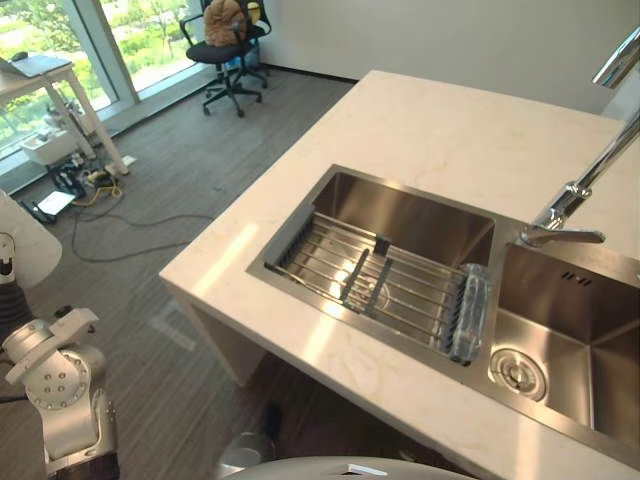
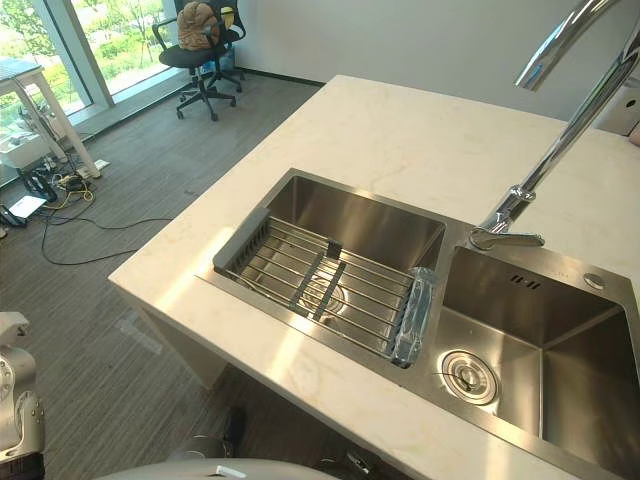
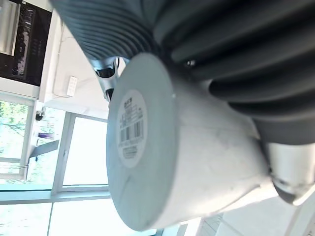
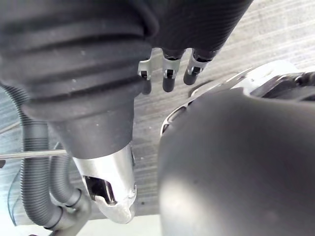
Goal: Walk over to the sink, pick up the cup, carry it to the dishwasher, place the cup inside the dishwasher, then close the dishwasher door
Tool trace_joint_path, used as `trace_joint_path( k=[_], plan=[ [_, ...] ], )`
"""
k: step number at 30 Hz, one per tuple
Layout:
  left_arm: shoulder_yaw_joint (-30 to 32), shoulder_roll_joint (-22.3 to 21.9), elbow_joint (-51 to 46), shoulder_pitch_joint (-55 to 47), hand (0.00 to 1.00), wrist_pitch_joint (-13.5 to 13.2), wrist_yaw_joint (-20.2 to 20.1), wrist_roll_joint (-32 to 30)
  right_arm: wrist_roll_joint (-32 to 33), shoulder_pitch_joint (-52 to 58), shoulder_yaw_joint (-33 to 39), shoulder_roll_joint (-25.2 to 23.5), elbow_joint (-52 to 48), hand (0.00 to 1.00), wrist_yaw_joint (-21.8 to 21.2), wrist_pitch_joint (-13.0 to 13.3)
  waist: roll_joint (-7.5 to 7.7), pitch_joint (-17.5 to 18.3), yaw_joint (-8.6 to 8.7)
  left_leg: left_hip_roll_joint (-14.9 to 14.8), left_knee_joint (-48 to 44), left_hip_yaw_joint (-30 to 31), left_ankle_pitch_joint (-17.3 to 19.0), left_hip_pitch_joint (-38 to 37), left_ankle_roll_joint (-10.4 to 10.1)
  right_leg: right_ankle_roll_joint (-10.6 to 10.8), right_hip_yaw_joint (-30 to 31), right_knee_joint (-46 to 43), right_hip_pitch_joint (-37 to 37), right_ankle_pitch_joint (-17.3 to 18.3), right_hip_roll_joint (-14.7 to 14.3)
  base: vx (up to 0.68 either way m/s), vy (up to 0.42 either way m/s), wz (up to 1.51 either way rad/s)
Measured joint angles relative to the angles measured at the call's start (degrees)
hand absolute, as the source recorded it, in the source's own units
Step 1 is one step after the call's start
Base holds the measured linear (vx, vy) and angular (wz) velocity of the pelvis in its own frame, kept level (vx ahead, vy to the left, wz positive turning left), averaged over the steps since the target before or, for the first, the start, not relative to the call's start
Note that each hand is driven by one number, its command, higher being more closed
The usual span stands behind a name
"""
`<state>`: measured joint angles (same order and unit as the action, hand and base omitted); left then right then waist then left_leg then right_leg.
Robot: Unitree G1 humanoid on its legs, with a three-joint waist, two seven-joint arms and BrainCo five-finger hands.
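White cup is sitting clasped in the left robot hand; right robot hand is hanging slack-fingered, empty. Carrying is calling for a firm, level hold.

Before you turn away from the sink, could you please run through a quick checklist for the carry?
1. White cup gripped by left hand: ok.
2. Right hand free, fingers relaxed: ok.
3. Sink emptied: ok; only the rack is left in it.
4. Dishwasher door open: cannot tell.
5. Walking route safe: cannot tell; cables lie on the floor.
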<state>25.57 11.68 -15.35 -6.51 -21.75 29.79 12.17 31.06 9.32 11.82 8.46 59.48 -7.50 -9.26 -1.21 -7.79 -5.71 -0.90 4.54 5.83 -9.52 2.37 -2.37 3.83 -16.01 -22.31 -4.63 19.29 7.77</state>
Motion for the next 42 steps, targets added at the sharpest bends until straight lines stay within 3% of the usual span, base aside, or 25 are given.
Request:
trace_joint_path(
  k=[1, 5, 8, 11, 12, 13, 16, 17, 18, 19, 20, 21, 22, 23, 25, 26, 30, 34, 36, 37, 38, 39, 40, 41, 42],
  plan=[
    [-0.7, 0.0, 0.0, 0.0, 1.00, 0.0, 0.0, 0.0, 0.0, 0.2, 0.1, 0.0, -0.1, 0.00, -0.1, 0.0, -0.16, 0.0, 0.02, -0.1, 0.0, -0.4, -2.0, -0.1, 0.1, 0.4, -0.7, -1.1, 0.0, 0.7, 0.1, 0.09, -0.130, 0.28],
    [-1.6, -0.1, -0.4, -1.1, 1.00, 1.2, -0.7, 0.0, -1.4, -0.2, 0.2, 0.0, -0.1, 0.00, -0.8, 0.1, 0.11, -0.3, -0.40, 0.5, -3.6, -2.8, -2.0, 1.8, -0.3, 0.3, -2.1, -1.5, -0.6, 1.1, 0.8, 0.07, -0.040, 0.24],
    [-1.2, -0.1, -2.6, -2.9, 1.00, 2.5, -1.8, -0.1, -3.0, -0.5, 0.2, -0.1, -0.1, 0.00, -2.0, 0.3, 0.00, -0.7, -0.36, 0.0, -5.6, -7.5, -0.1, 2.1, 2.3, 0.0, -3.6, -0.3, -2.4, 0.7, 1.0, 0.00, 0.029, 0.20],
    [-1.2, -0.2, -4.2, -3.3, 1.00, 3.3, -3.3, -0.1, -4.5, -0.1, 0.2, 0.2, -0.5, 0.00, -2.0, 0.2, -0.94, -1.0, 0.47, -3.4, -9.5, -22.7, 9.8, 3.1, 8.1, 0.1, -9.1, 5.4, -6.9, -2.4, 0.4, -0.01, -0.038, 0.73],
    [-1.2, -0.6, -4.2, -2.9, 1.00, 3.3, -3.7, -0.1, -4.5, 0.1, 0.8, -0.3, 0.2, 0.00, -2.0, 0.4, -0.27, -0.8, 0.98, -4.4, -10.1, -28.6, 13.2, 3.4, 8.4, -0.2, -11.8, 8.0, -7.4, -3.6, 2.0, -0.03, 0.065, 1.30],
    [-1.4, -1.5, -4.3, -1.8, 1.00, 3.1, -3.8, -0.1, -4.6, 0.4, 2.5, -0.5, 0.7, 0.00, -1.8, 0.6, 0.19, -0.1, 1.58, -6.1, -13.2, -36.1, 13.6, 5.2, 10.9, 0.5, -15.6, 8.0, -6.3, -4.2, 4.0, -0.05, 0.124, 1.43],
    [-4.6, -2.1, -4.4, -0.2, 1.00, 3.1, -4.0, 0.0, -5.2, 1.4, 6.4, 0.2, 0.4, 0.00, -0.8, 0.6, -0.28, 0.2, 2.43, -7.8, -21.1, -44.8, 12.4, 6.3, 11.9, 1.6, -23.5, 4.8, -5.0, -4.8, 11.1, 0.04, 0.101, 1.31],
    [-6.1, -2.5, -4.6, 0.2, 1.00, 3.1, -4.4, 0.0, -6.1, 2.6, 7.7, 1.0, -0.5, 0.00, -0.3, 0.8, -1.61, 1.1, 2.60, -9.8, -22.7, -46.9, 9.7, 4.8, 13.9, 1.8, -27.2, 1.9, -5.3, -5.0, 13.6, 0.13, 0.096, 1.36],
    [-6.8, -2.8, -4.8, 0.2, 1.00, 3.2, -5.0, -0.1, -6.6, 3.6, 8.4, 1.7, -1.3, 0.00, 0.1, 0.9, -2.88, 1.7, 2.86, -10.5, -22.0, -47.3, 1.2, 3.6, 16.8, 1.7, -28.8, -0.7, -5.2, -4.9, 14.2, 0.16, 0.158, 1.75],
    [-8.5, -4.2, -4.2, 1.8, 1.00, 3.3, -5.7, -0.1, -6.8, 4.5, 11.3, 3.0, -1.5, 0.00, 0.3, 1.2, -4.15, 1.8, 4.46, -5.7, -17.8, -45.3, -1.9, 3.9, 17.9, 0.1, -29.4, -7.1, -3.1, -1.6, 18.4, -0.03, 0.150, 2.16],
    [-8.2, -6.2, -4.0, 3.6, 1.00, 3.5, -6.4, 0.0, -7.0, 3.0, 13.6, 3.2, -0.8, 0.00, 0.1, 0.9, -5.62, 1.7, 5.76, -2.4, -10.1, -40.4, -8.5, 5.1, 16.9, -0.8, -28.8, -2.0, 0.2, 0.0, 13.7, -0.11, 0.106, 2.31],
    [-7.9, -6.4, -4.1, 4.8, 1.00, 3.6, -6.5, 0.0, -7.5, 2.5, 14.3, 2.0, -0.4, 0.00, 0.0, 0.8, -5.01, 1.8, 5.77, -0.1, -6.1, -37.5, -13.3, 5.5, 11.4, -2.7, -28.3, 2.5, 1.7, -3.7, 12.2, -0.19, -0.032, 2.46],
    [-8.3, -6.2, -3.2, 6.5, 1.00, 3.7, -7.0, 0.0, -8.9, 2.7, 15.3, 0.4, 1.1, 0.00, 0.2, 1.3, -3.63, 1.1, 6.27, -1.1, -9.5, -37.3, -6.6, 5.5, 14.3, -0.7, -31.2, 2.5, -0.1, -7.0, 14.1, -0.07, -0.092, 1.71],
    [-7.9, -5.9, -3.2, 4.6, 1.00, 3.6, -7.2, 0.1, -9.8, 2.7, 15.7, 0.8, 2.5, 0.00, 0.4, 1.2, -3.34, 1.0, 5.16, -4.1, -12.1, -39.1, -2.6, 2.9, 9.7, -0.3, -32.0, 2.3, -1.0, -7.4, 15.2, -0.02, -0.057, 1.35],
    [-9.1, -5.9, -3.6, 3.6, 1.00, 3.7, -7.8, 0.4, -11.2, 3.0, 15.2, 2.0, 2.6, 0.00, 0.5, 1.4, -4.40, 1.5, 4.85, -6.5, -11.9, -39.6, -4.7, -1.8, 6.3, 1.8, -35.2, 2.4, -3.6, -8.4, 16.4, 0.06, 0.054, 0.84],
    [-10.6, -5.9, -4.1, 3.7, 1.00, 3.8, -8.3, 0.7, -11.2, 2.9, 15.2, 2.5, 2.9, 0.00, 0.5, 1.4, -4.99, 1.8, 4.88, -5.9, -10.7, -37.2, -3.8, -2.6, 4.5, 2.6, -36.7, 2.5, -4.0, -9.0, 16.8, 0.06, 0.176, 1.01],
    [-21.0, -3.9, -9.4, 3.5, 1.00, 7.2, -11.8, 1.1, -11.1, -1.7, 11.3, 3.0, 6.8, 0.00, 3.1, 0.0, -5.31, 2.1, 3.51, -2.8, -2.5, -32.9, 0.6, -3.6, 3.1, 4.3, -39.8, 8.4, -6.2, -14.6, 14.6, 0.02, 0.239, 0.58],
    [-26.8, -3.9, -8.1, 3.4, 1.00, 10.8, -12.0, 0.9, -10.0, -3.2, 8.6, 2.7, 7.0, 0.00, 4.3, -1.7, -4.04, 1.3, 2.96, -1.8, -0.1, -30.5, 3.3, -5.1, 2.6, 4.1, -36.6, 9.0, -6.4, -15.6, 14.2, 0.03, 0.158, 0.19],
    [-29.2, -4.0, -7.6, 3.5, 1.00, 11.7, -12.0, 0.4, -9.2, -3.4, 8.6, 2.3, 7.0, 0.00, 4.5, -2.3, -2.99, 1.1, 3.01, -0.6, -0.1, -29.0, 3.5, -5.5, 2.8, 2.4, -32.1, 9.0, -6.9, -14.8, 14.6, -0.02, 0.096, 0.31],
    [-30.8, -4.1, -7.5, 3.5, 1.00, 11.8, -12.5, 0.0, -8.8, -3.3, 8.6, 2.1, 6.8, 0.00, 4.4, -2.3, -2.76, 1.1, 3.47, 0.1, -0.1, -26.7, 3.7, -5.5, 3.5, -0.4, -26.9, 8.7, -7.2, -13.2, 14.2, -0.03, 0.060, 0.91],
    [-32.9, -4.5, -6.6, 3.8, 1.00, 11.8, -12.9, -0.1, -8.8, -2.8, 8.6, 1.7, 6.5, 0.00, 4.1, -2.2, -2.78, 1.1, 4.16, 1.0, -0.1, -23.2, 4.1, -5.2, 4.3, -5.4, -18.9, 7.4, -7.3, -11.9, 13.2, -0.03, 0.057, 1.12],
    [-34.3, -4.9, -5.6, 4.1, 1.00, 11.8, -13.0, -0.1, -8.7, -2.4, 8.6, 1.7, 6.1, 0.00, 4.0, -2.1, -2.59, 1.0, 4.45, 1.2, -0.1, -21.1, 4.2, -5.0, 4.5, -7.7, -14.8, 5.7, -7.0, -12.0, 12.7, -0.06, 0.043, 1.82],
    [-38.1, -5.8, -2.8, 5.2, 1.00, 11.7, -13.2, -0.1, -8.4, -1.4, 8.3, 1.6, 5.2, 0.00, 3.3, -2.0, -4.12, 1.8, 5.62, 0.9, 0.3, -14.9, 3.5, -3.7, 4.5, -10.3, -3.8, 0.1, -4.4, -10.3, 9.9, -0.07, 0.000, 1.79],
    [-39.1, -5.9, -1.6, 5.9, 1.00, 11.7, -13.6, -0.1, -7.8, -1.4, 7.7, 1.4, 5.0, 0.00, 2.8, -2.0, -4.32, 1.8, 6.19, 0.9, 0.3, -12.3, 3.1, -2.8, 4.1, -8.0, 0.4, 0.8, -4.4, -7.2, 7.4, -0.11, -0.082, 2.37],
    [-39.9, -5.9, 0.4, 7.7, 1.00, 11.7, -14.5, -0.4, -6.5, -1.9, 6.2, 0.4, 5.2, 0.00, 2.5, -2.1, -1.66, 2.1, 6.60, 2.1, 0.4, -9.4, 3.9, -1.3, 2.8, -7.1, 5.5, 6.1, -4.2, -3.4, 3.7, -0.09, -0.120, 1.74]
  ],
)
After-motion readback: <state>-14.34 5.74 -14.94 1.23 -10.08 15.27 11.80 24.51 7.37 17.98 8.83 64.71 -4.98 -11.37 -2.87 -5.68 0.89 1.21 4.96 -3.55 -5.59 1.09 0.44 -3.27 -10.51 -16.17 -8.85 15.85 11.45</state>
